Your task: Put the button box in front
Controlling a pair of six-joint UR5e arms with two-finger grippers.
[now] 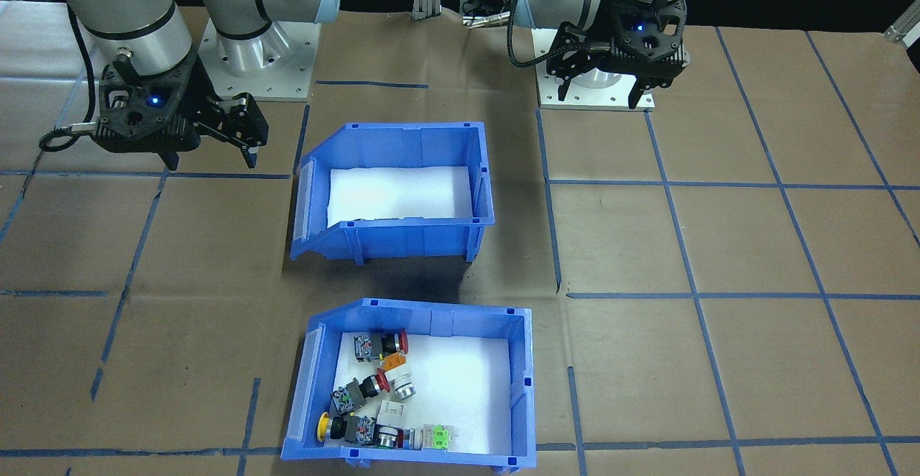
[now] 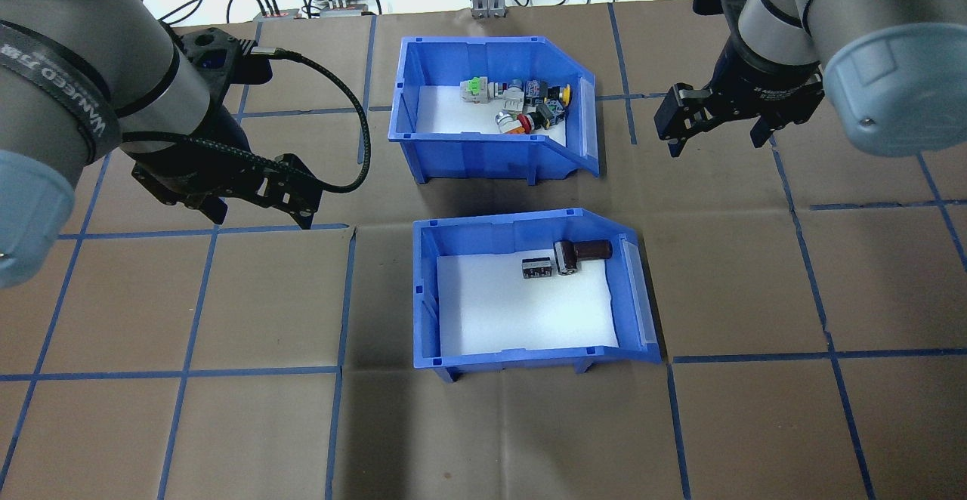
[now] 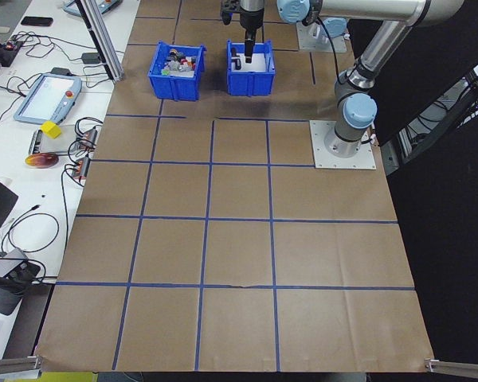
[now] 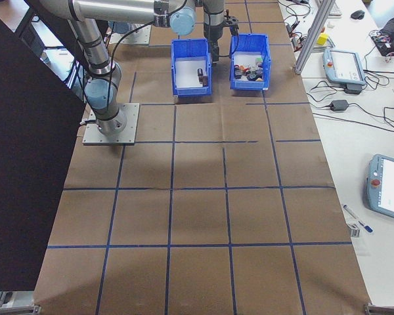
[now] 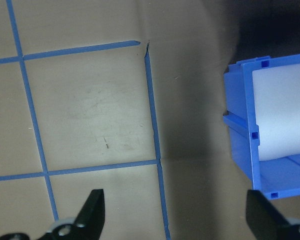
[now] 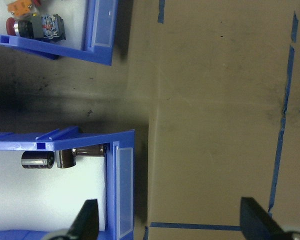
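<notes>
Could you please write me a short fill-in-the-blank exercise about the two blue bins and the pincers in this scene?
1. The button box sits ____ from the robot than the other blue bin.
2. The other blue bin holds dark ____ on its white liner.
3. The left pincer and the right pincer are both ____ and hold nothing.
4. Both bins stand on a brown table marked with ____ tape lines.

Missing words: farther; cylinders; open; blue

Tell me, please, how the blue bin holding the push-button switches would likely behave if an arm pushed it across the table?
The button box looks like rigid moulded plastic with a flat base, so it would probably slide rather than tip. The loose switches on its foam liner may well shift or roll.
</notes>
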